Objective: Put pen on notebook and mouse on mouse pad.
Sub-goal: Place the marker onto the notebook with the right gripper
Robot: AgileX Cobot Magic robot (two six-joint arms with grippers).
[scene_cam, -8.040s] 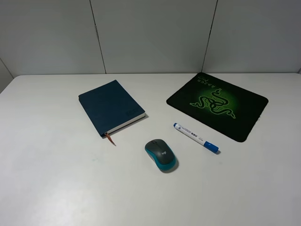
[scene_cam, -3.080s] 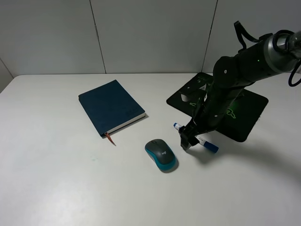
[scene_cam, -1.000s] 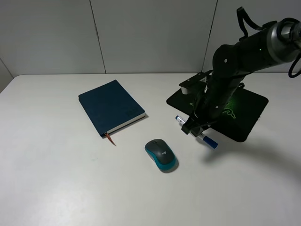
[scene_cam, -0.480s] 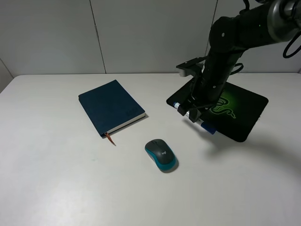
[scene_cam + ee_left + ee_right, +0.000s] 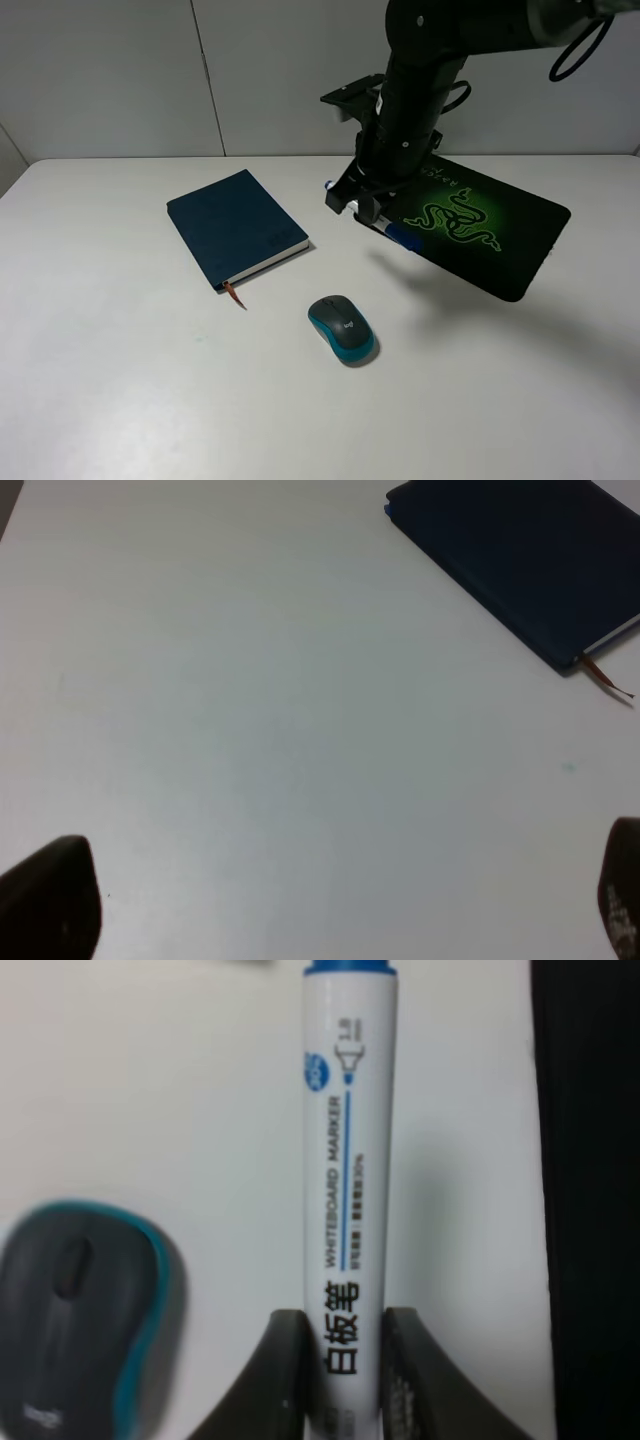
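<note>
My right gripper (image 5: pixel 362 207) is shut on the white pen (image 5: pixel 366 212) and holds it in the air between the notebook and the mouse pad, its blue cap (image 5: pixel 404 238) toward the pad. In the right wrist view the pen (image 5: pixel 348 1190) stands clamped between both fingers (image 5: pixel 294 1365), to the right of the mouse (image 5: pixel 78 1332). The navy notebook (image 5: pixel 235 228) lies left of centre, also seen as notebook (image 5: pixel 530 560). The grey and teal mouse (image 5: pixel 342 329) sits on the bare table, in front. The black and green mouse pad (image 5: pixel 480 225) lies at the right. My left gripper (image 5: pixel 335 905) is open over bare table.
The white table (image 5: pixel 120 380) extends to a grey panelled wall (image 5: pixel 300 70) at the back. The notebook's reddish ribbon (image 5: pixel 236 295) sticks out toward the front. The right arm (image 5: pixel 420 70) reaches over the pad's left part.
The right gripper closed on the pen, lifted it off the table and carried it up and to the left, toward the notebook. Notebook, mouse and pad have not moved.
</note>
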